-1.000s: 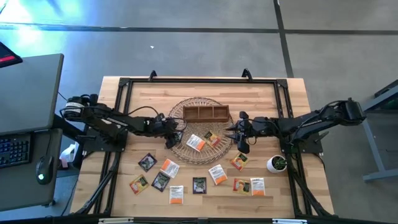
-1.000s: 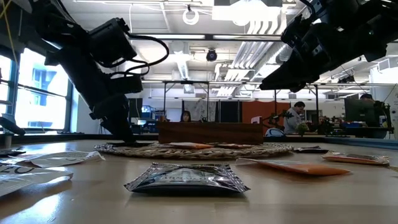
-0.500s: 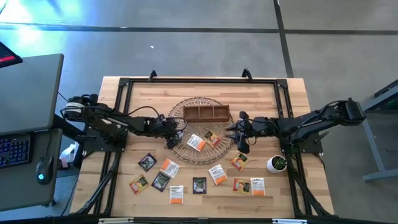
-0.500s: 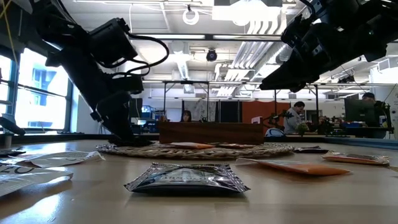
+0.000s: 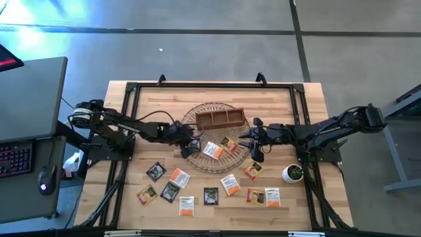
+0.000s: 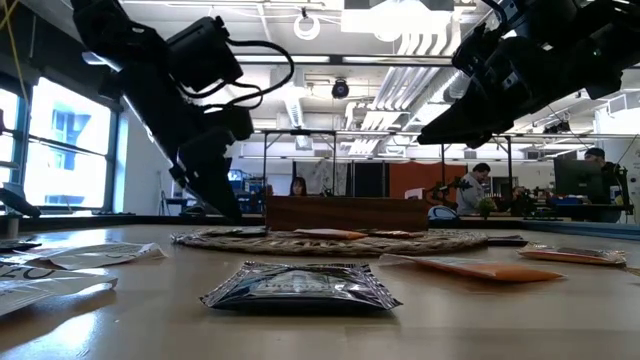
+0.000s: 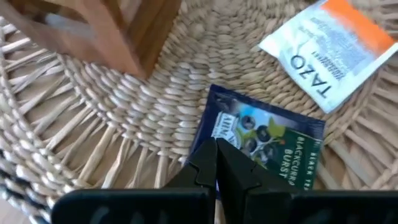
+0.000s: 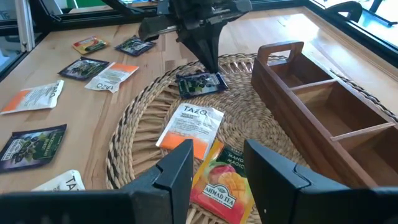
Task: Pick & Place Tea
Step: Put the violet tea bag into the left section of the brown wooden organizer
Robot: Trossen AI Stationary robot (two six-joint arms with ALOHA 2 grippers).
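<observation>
Wicker basket (image 7: 93,118): TAZO sachet (image 7: 326,53) (orange-topped)

Thirteen tea sachets (image 5: 229,184) show from above: three lie on the one wicker basket (image 5: 191,115), and ten lie on the table (image 5: 276,105) around the basket's six o'clock. One wooden tray (image 5: 221,118), with three compartments, sits at the basket's twelve o'clock. One potted plant (image 5: 293,173) stands at four o'clock.

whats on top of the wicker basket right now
On the wicker basket sit the wooden tray and three tea sachets: a dark blue one under the shut left gripper, a white-orange one, a mango one. Anything under the tray is hidden.
</observation>
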